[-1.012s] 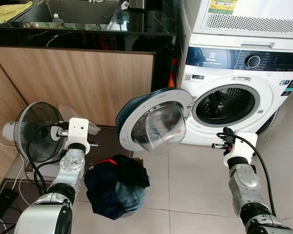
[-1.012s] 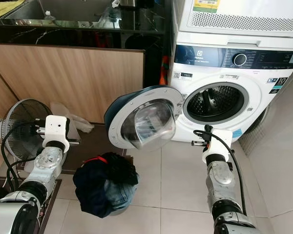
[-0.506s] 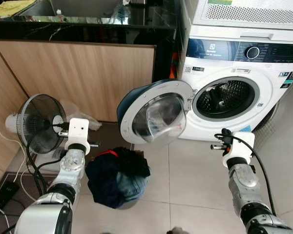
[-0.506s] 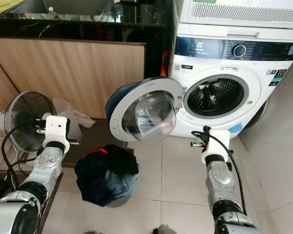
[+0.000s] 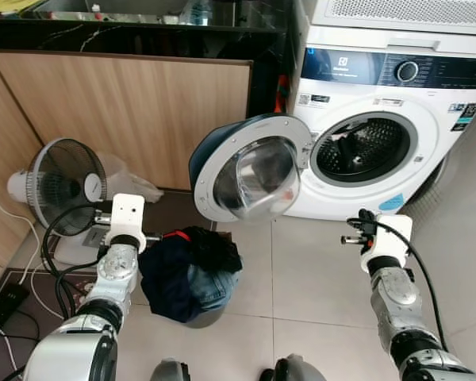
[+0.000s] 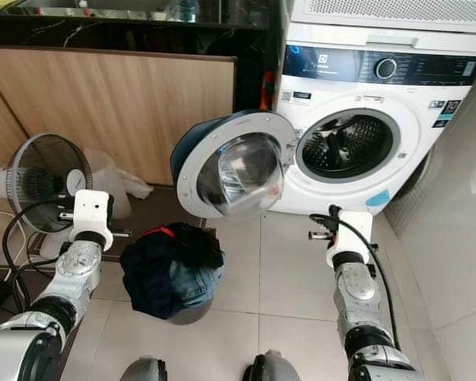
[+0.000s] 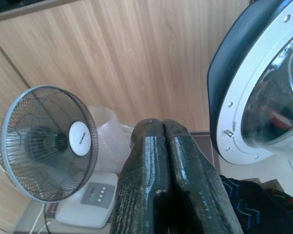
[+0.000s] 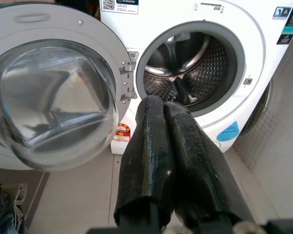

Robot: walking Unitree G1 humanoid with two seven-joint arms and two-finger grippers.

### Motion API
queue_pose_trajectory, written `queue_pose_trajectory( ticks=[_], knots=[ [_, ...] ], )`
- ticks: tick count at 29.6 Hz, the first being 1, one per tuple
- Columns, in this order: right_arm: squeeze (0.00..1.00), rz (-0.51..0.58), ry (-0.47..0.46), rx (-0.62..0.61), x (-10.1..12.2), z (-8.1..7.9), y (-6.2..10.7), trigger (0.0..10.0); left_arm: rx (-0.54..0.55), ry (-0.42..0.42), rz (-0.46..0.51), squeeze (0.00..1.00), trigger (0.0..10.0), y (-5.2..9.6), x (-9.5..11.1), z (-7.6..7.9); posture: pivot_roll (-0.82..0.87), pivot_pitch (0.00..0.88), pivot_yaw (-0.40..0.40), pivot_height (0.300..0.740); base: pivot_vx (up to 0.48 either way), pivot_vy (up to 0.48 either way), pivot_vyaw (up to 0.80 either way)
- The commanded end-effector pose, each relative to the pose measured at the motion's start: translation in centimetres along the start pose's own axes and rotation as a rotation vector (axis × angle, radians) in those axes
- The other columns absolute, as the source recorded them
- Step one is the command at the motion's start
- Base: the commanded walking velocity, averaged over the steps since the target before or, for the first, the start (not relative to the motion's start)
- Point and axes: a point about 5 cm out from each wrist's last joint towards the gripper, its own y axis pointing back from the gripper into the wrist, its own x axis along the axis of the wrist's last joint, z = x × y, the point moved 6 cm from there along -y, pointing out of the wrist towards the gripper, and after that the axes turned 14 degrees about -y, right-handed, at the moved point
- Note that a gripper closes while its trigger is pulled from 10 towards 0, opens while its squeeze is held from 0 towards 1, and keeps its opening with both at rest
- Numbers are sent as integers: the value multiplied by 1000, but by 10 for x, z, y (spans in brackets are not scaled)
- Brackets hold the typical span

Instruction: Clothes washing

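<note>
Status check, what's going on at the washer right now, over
Left gripper and right gripper both shut, empty. Washing machine door open, drum open to load. Pile of dark clothes in bin on floor by left arm. Nothing blocking the opening.

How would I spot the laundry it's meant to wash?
Find the white front-loading washing machine with its round glass door swung open. In a grey bin just below that door sits a dark heap of navy and denim clothes, the only soft bundle there, right of the white pedestal fan.
</note>
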Motion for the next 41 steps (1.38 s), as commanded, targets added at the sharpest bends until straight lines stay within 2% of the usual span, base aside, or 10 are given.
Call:
queue_pose_trajectory(
  ticks=[1,8,13,41],
  knots=[
    [0,-22,5,-4,-4,3,1,10000,-4,-8,8,0,10000,-1,2,1,34,66,-12,655,0,0,0],
    [0,-43,0,14,-7,-1,0,10000,-6,-8,7,0,10000,0,1,1,34,62,-13,651,0,0,0],
    [0,-35,6,24,-6,-3,1,10000,-8,-7,8,0,10000,0,2,2,33,61,-15,613,0,0,0],
    [0,-51,26,30,-8,-1,1,10000,-7,-4,2,0,10000,0,1,2,31,73,-20,613,0,0,0]
  ],
)
